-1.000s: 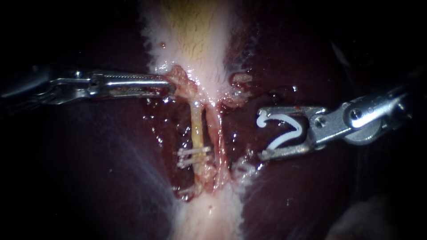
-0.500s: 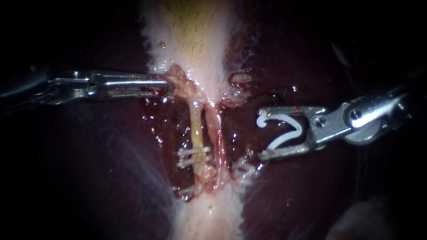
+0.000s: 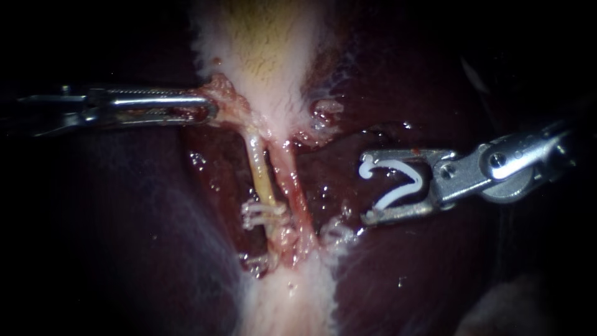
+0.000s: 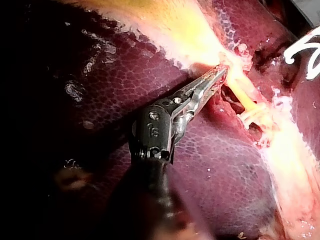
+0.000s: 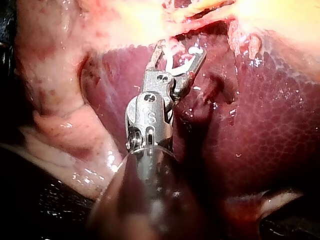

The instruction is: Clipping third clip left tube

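Pinching gallbladder tissue, the left instrument has its pincer clamped, the left tube just beside it; the right instrument grips a clip in its wide-standing pincer.

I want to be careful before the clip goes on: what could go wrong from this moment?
1. The right tube lies close beside the left tube, on the side of the right instrument; its open clip might catch both.
2. The left instrument holds tissue taut at the tubes' upper end; it might tear or slip.
3. The new clip might land on the clips already on the left tube.
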